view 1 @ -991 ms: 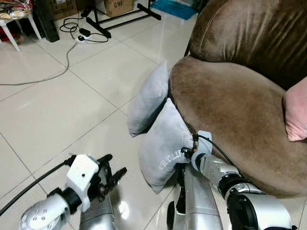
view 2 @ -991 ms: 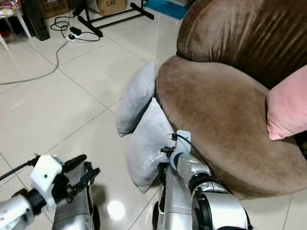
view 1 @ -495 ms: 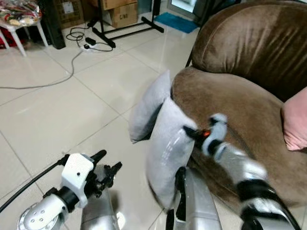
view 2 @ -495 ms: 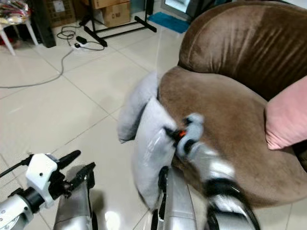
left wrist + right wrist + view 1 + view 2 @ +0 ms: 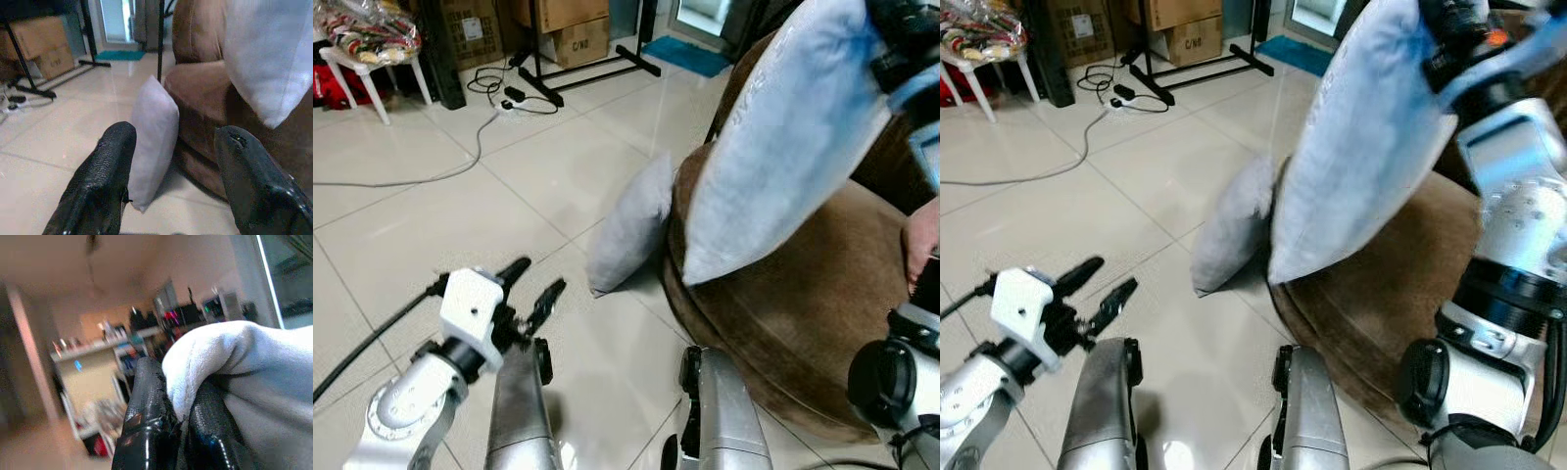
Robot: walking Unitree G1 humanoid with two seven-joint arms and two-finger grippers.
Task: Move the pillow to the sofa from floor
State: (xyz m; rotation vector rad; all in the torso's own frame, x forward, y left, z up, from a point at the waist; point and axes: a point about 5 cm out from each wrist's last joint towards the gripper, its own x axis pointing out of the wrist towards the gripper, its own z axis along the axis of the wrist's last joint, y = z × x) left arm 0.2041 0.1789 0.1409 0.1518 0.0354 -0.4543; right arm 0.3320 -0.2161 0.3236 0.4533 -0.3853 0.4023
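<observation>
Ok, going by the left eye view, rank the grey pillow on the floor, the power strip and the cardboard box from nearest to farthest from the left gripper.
From the left gripper:
1. Grey pillow on the floor, just ahead and to the right, leaning on the brown sofa.
2. Power strip, farther ahead on the tiles, amid the cables.
3. Cardboard box, farthest, behind the black stand.

The tiled floor [image 5: 460, 211] lies bare to the left, out to the cable [image 5: 401, 179] and stand [image 5: 570, 76] far off. On the right, the brown sofa [image 5: 783, 294] blocks passage, a grey cushion [image 5: 631, 227] leaning against its near-left edge and the held pillow [image 5: 783, 137] hanging over its seat.
</observation>
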